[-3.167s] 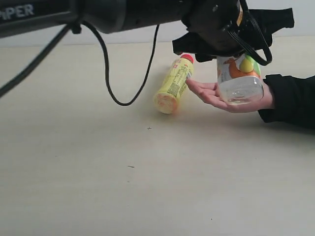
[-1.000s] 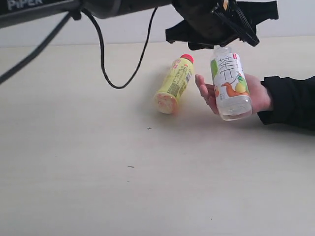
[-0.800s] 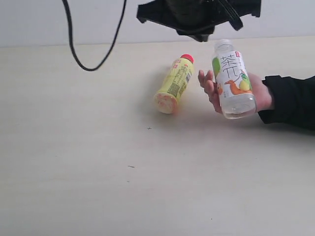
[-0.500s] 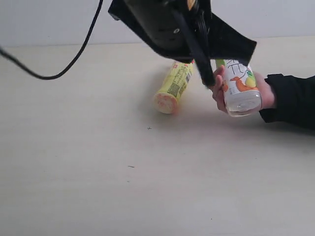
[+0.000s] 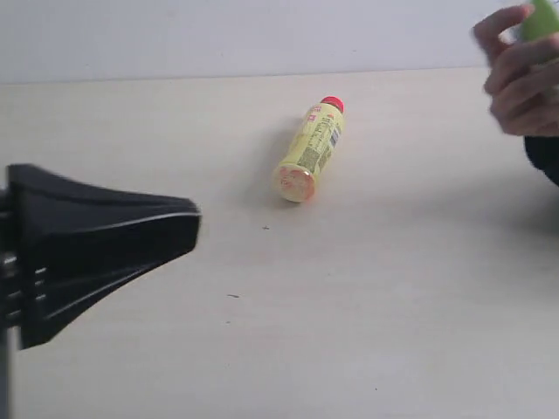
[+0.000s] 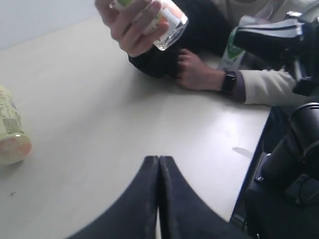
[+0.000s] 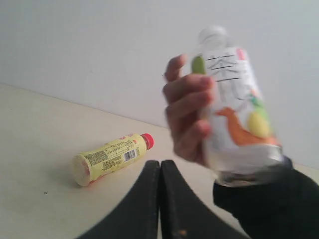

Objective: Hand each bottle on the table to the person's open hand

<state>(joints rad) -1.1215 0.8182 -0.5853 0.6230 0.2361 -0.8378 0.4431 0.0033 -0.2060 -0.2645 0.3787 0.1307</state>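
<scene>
The yellow bottle [image 5: 312,148] with a red cap lies on its side on the table [image 5: 393,305]; it also shows in the wrist views [image 6: 10,134] [image 7: 112,155]. The person's hand [image 5: 524,83] [image 7: 187,114] is raised at the far right, its fingers closed round the white fruit-label bottle [image 7: 239,109] [image 6: 167,20]. My left gripper [image 5: 194,229] [image 6: 158,159] is shut and empty, low at the left and pointing right, well short of the yellow bottle. My right gripper [image 7: 160,163] is shut and empty, with the yellow bottle beyond its tips. The clear fruit-label bottle is in view in both wrist pictures.
A second hand with a wristwatch [image 6: 199,74] rests at the table's edge beside a green-and-white object [image 6: 232,50]. Black robot hardware [image 6: 291,149] stands past that edge. A pale wall [image 5: 262,35] runs behind the table.
The arm let go of the fruit-label bottle and drew away to the low left. The hand closed on the bottle and lifted it to the upper right. The yellow bottle stayed put.
</scene>
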